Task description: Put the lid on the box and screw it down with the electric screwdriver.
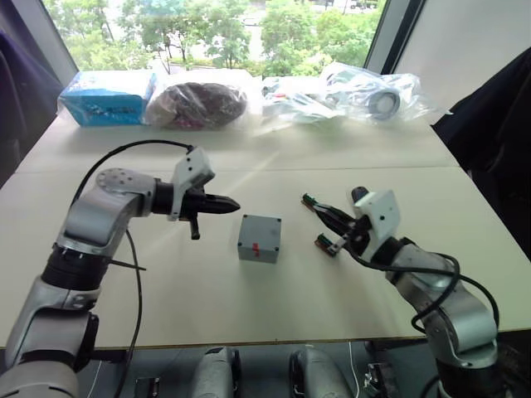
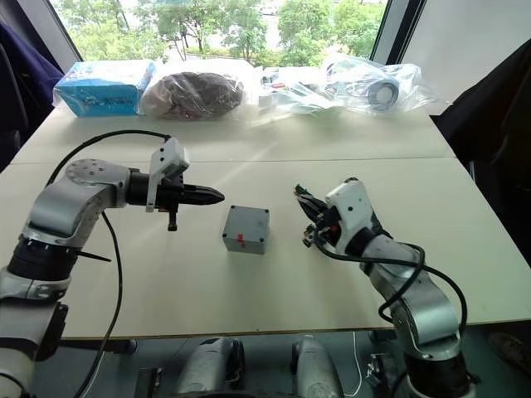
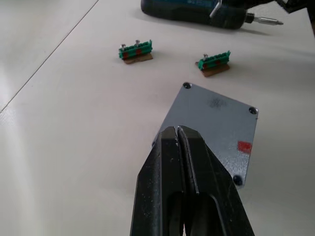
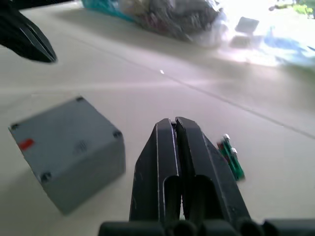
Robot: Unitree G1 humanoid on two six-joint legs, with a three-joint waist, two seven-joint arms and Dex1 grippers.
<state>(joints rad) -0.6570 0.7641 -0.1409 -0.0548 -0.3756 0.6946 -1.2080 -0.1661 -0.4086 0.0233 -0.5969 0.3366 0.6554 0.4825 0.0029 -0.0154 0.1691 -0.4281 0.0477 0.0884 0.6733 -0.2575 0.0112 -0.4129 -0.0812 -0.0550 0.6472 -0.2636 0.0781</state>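
Between the two pinched-shut, empty grippers [image 1: 231,203] [image 4: 175,123] sits the box [image 1: 259,238], rigid, smooth (likely slippery); grasp across opposite walls.

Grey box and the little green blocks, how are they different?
The grey box is big and plain with a red mark; the green blocks are small, on tan bases. The box is one; the blocks are two. Both rest on the table.
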